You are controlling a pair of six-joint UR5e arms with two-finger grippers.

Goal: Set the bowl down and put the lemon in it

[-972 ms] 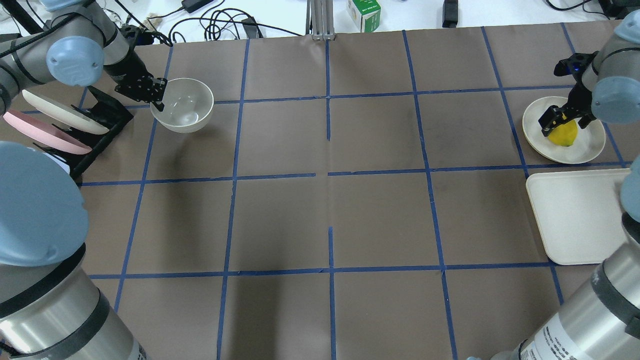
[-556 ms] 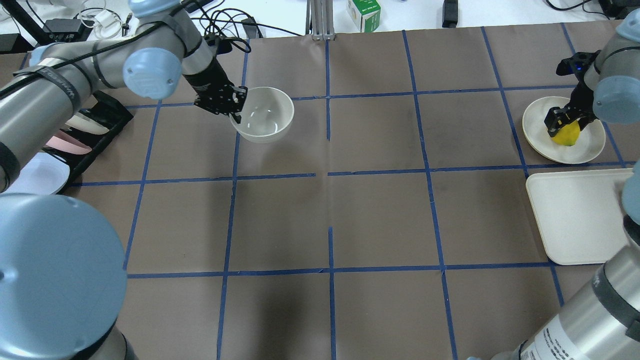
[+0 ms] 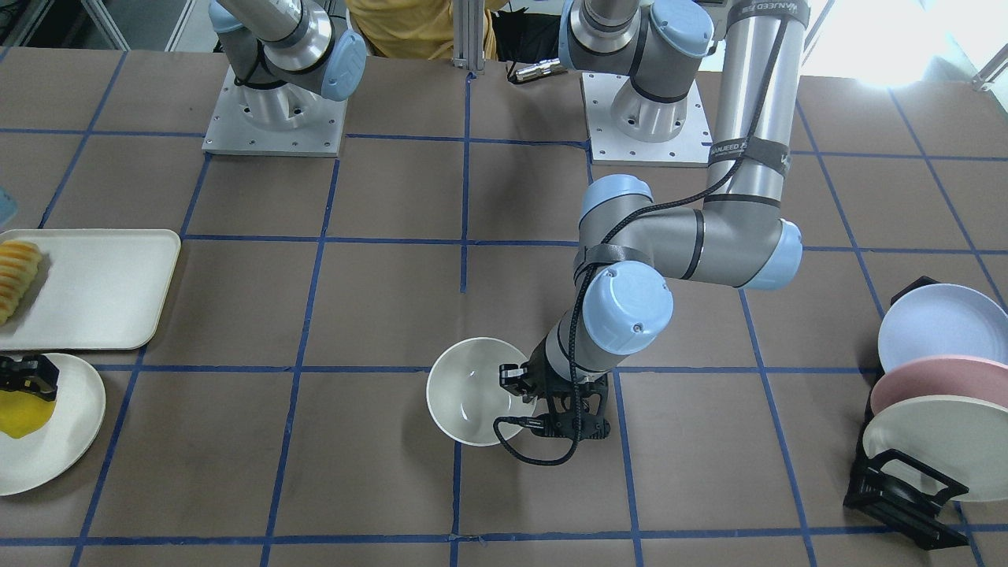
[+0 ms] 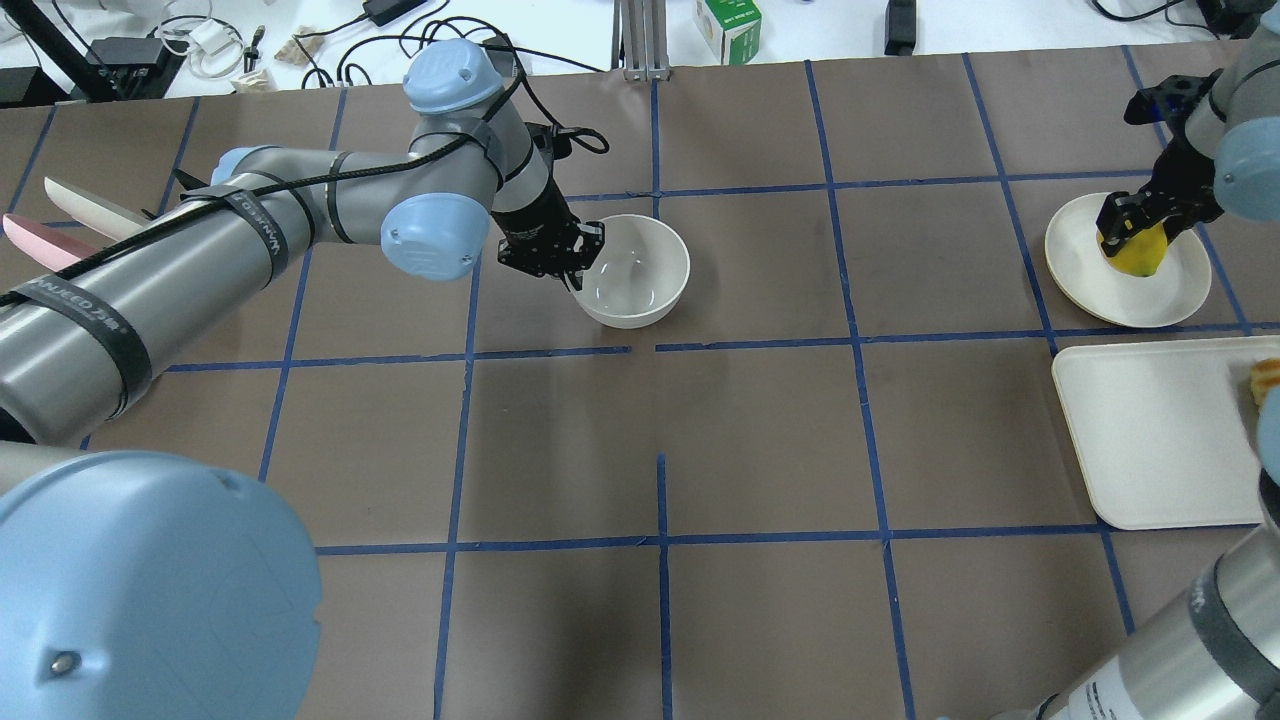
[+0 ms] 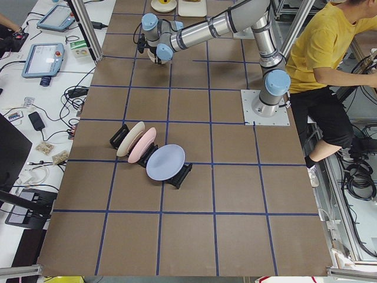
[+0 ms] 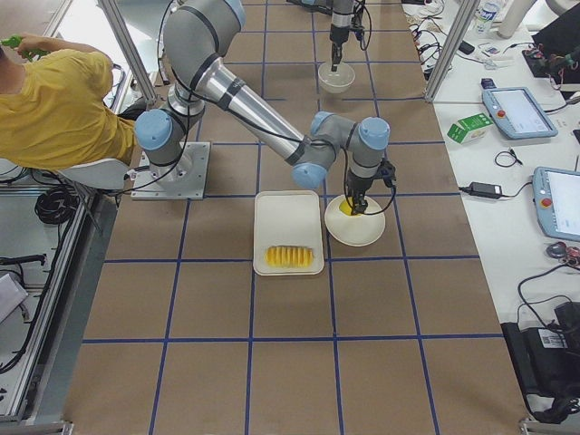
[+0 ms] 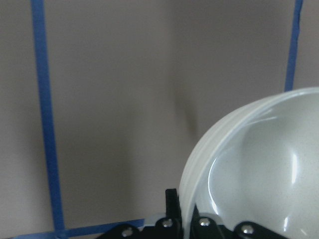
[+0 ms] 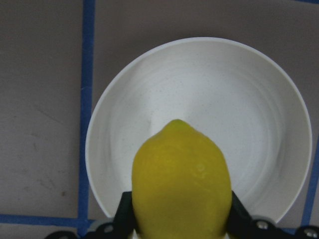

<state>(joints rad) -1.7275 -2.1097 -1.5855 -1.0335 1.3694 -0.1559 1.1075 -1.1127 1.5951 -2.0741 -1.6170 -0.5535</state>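
The off-white bowl (image 4: 640,268) is upright near the table's far middle; it also shows in the front view (image 3: 471,391) and fills the lower right of the left wrist view (image 7: 259,164). My left gripper (image 4: 579,268) is shut on the bowl's left rim, one finger inside and one outside. The yellow lemon (image 4: 1142,256) is over a shallow white plate (image 4: 1175,290) at the far right. My right gripper (image 4: 1130,228) is shut on the lemon (image 8: 180,184), its fingers on both sides. I cannot tell whether the lemon touches the plate (image 8: 209,79).
A cream tray (image 4: 1150,440) lies just in front of the plate, with sliced orange-yellow food (image 3: 17,276) on it. A black rack of plates (image 3: 929,409) stands at the table's left end. Cables and a green carton (image 4: 728,25) lie beyond the far edge.
My left arm has carried the bowl to the right, from beside the plate rack to the far middle. My right gripper has closed on the lemon.
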